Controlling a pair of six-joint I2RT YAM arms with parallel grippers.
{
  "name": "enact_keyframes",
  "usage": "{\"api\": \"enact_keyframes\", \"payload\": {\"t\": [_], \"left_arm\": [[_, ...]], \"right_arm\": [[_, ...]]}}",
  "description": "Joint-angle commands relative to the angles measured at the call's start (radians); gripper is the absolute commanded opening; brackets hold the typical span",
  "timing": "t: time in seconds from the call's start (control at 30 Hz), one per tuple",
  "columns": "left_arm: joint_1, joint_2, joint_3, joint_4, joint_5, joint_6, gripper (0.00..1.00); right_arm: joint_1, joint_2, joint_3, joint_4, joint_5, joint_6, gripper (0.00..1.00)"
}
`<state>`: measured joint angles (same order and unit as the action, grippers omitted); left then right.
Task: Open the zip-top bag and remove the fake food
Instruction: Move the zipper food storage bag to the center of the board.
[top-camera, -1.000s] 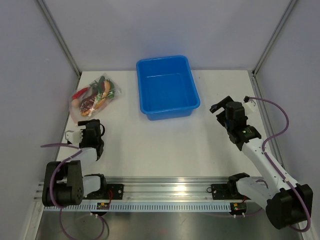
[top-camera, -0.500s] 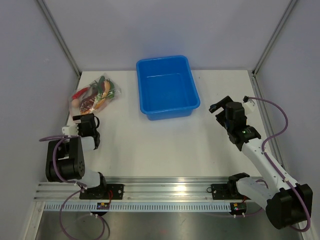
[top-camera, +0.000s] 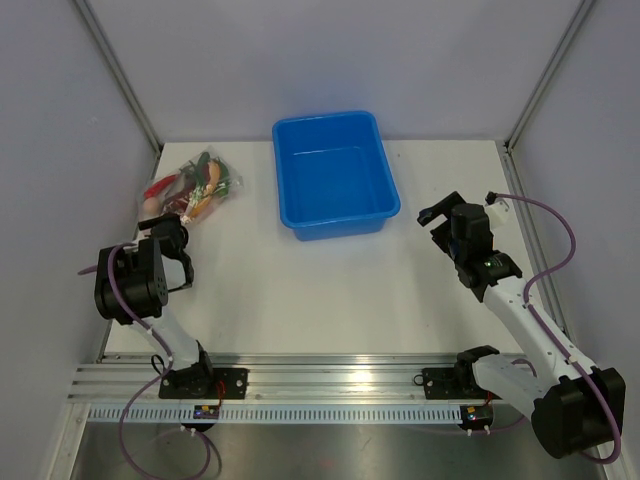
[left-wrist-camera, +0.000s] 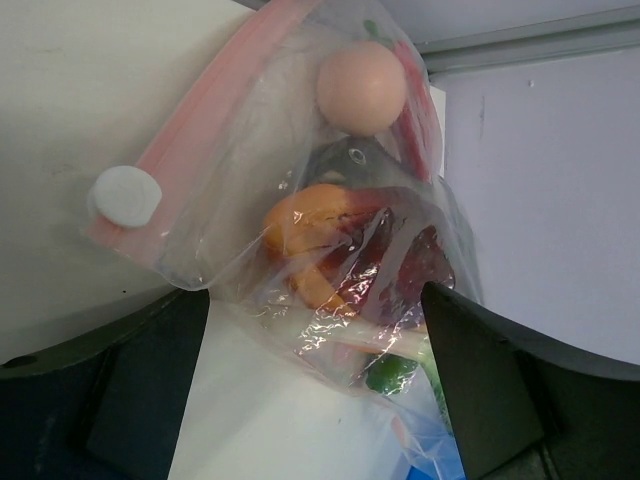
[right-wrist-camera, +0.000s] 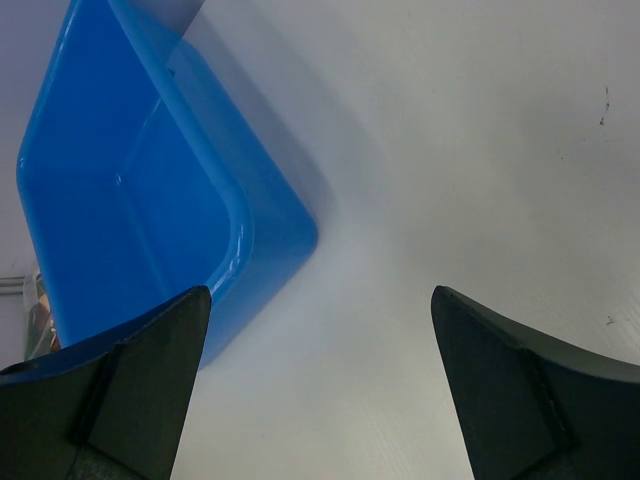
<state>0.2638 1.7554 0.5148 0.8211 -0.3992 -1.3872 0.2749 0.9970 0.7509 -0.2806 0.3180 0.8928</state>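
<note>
The zip-top bag (left-wrist-camera: 230, 180) lies at the desk's (top-camera: 300, 290) far-left corner with the fake food (left-wrist-camera: 325, 240) inside. The left pincer (left-wrist-camera: 315, 300) is open astride its bulging belly. Closing here would likely clamp toys rather than the pink zip strip (left-wrist-camera: 195, 115), leaving the mouth shut. The right pincer (right-wrist-camera: 320, 300) hangs open, empty, beside the blue tub (right-wrist-camera: 130, 200).

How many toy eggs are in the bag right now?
1: a pale pink egg inside the zip-top bag, near its pink zip strip. More could be hidden under other toys.
</note>
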Motion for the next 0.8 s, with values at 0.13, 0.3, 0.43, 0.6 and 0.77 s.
{"api": "enact_keyframes", "payload": {"t": [0.13,0.3,0.43,0.6,0.77], "left_arm": [[0.005,0.032,0.044,0.007,-0.004,0.063,0.8],[0.011,0.059,0.067,0.032,0.019,0.077,0.53],[0.017,0.069,0.057,0.087,0.072,0.096,0.22],[0.017,0.047,0.051,0.105,0.135,0.131,0.0],[-0.011,-0.065,0.008,0.044,0.073,0.152,0.0]], "right_arm": [[0.004,-0.023,-0.002,0.037,-0.03,-0.005,0.99],[0.004,-0.026,-0.005,0.037,-0.03,-0.002,1.0],[0.003,-0.026,-0.005,0.037,-0.03,-0.002,0.99],[0.004,-0.026,-0.005,0.037,-0.023,-0.002,0.99],[0.004,-0.015,-0.001,0.034,-0.028,0.0,0.99]]}}
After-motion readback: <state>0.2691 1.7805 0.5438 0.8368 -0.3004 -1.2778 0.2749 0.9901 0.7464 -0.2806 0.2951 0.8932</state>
